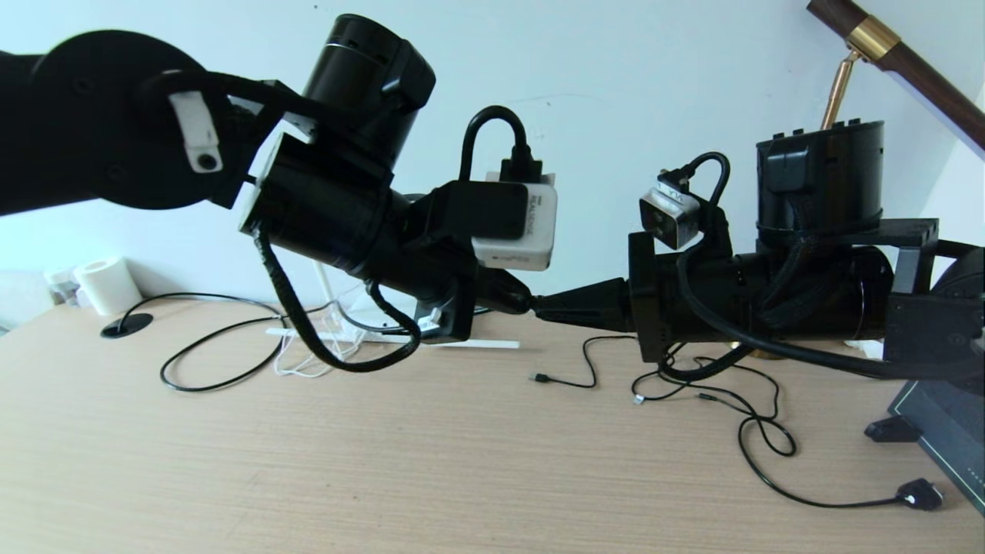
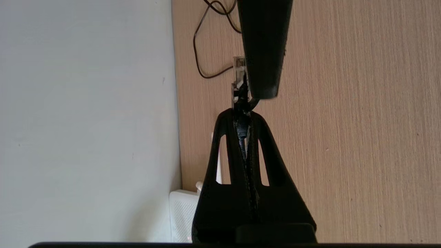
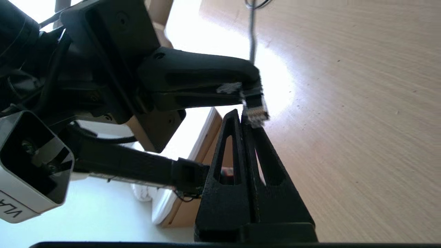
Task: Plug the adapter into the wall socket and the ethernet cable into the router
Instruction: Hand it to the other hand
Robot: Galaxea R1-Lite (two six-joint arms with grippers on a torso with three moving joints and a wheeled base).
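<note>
i count one ethernet cable (image 1: 219, 358), black and looped, one router (image 2: 182, 215), one white paper roll (image 1: 108, 285), and three thinner black cables (image 1: 758, 431) lying on one bench (image 1: 431, 477). two arms are mine.

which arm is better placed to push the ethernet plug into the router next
Probably the left. The left gripper is shut on the ethernet cable just behind its clear plug, and the router lies on its side of the table. The right gripper is shut, only meeting the plug tip.
</note>
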